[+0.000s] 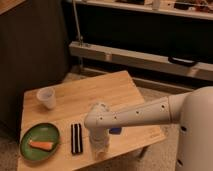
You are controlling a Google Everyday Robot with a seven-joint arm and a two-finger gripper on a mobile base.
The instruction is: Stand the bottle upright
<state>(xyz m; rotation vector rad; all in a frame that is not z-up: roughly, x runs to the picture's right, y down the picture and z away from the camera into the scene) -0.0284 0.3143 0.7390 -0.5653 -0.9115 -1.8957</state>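
My gripper (99,146) points down at the front edge of the wooden table (100,92), just right of the black striped bar (76,138). The white arm (145,112) reaches in from the right. The bottle stands between and beneath the open gripper fingers.
A translucent plastic cup (46,97) stands at the table's back left. A green plate (35,135) with an orange piece of food (41,145) lies at the front left. A small blue block (116,131) lies just right of the wrist. A metal rail (150,60) runs behind the table.
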